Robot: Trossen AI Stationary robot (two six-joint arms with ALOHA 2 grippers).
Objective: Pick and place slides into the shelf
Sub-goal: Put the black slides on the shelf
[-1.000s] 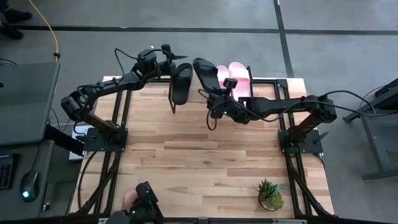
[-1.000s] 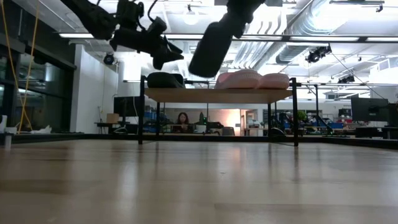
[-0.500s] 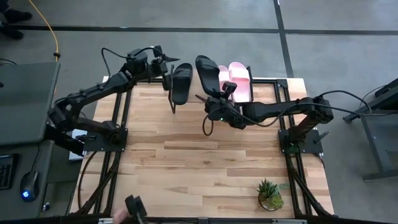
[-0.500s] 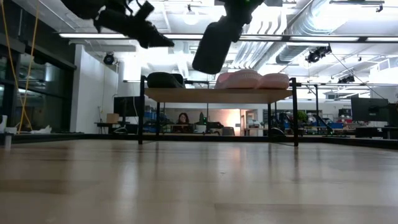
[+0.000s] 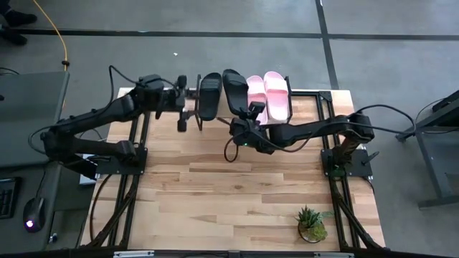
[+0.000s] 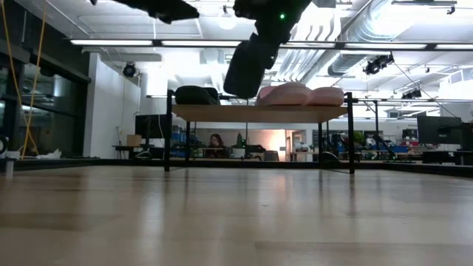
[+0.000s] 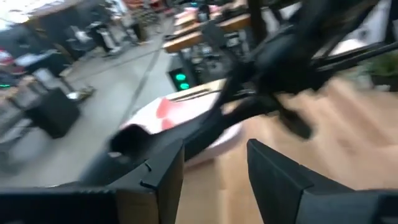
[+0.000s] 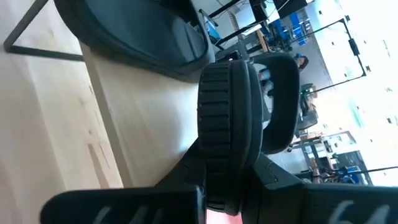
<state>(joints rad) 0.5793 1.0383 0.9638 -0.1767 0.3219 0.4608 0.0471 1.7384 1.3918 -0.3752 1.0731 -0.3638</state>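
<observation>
The shelf (image 6: 259,112) stands at the table's far edge. On its top board lie a black slide (image 5: 208,97) at the left and two pink slides (image 5: 267,94) at the right, soles down. My right gripper (image 5: 242,123) is shut on a second black slide (image 5: 234,87), which hangs tilted over the board between them (image 6: 247,63). My left gripper (image 5: 186,100) stands open just left of the lying black slide, up high (image 6: 174,9), with nothing between its fingers (image 7: 214,171). My right gripper pinches the black slide's near end (image 8: 225,180), the end away from the strap (image 8: 281,102), between its two fingers. The fingers come from the table's near side, nearly level, along the slide. The slide is lifted clear, sole down and tilted.
A small potted plant (image 5: 312,223) stands near the table's near right corner. The middle of the wooden tabletop (image 5: 229,186) is bare. A person (image 6: 216,140) sits in the room behind the shelf.
My left gripper has drawn back from the lying black slide toward the table's near side, risen and rolled; that slide has stayed on the shelf. My right gripper has sunk a little toward the shelf with its black slide still held.
</observation>
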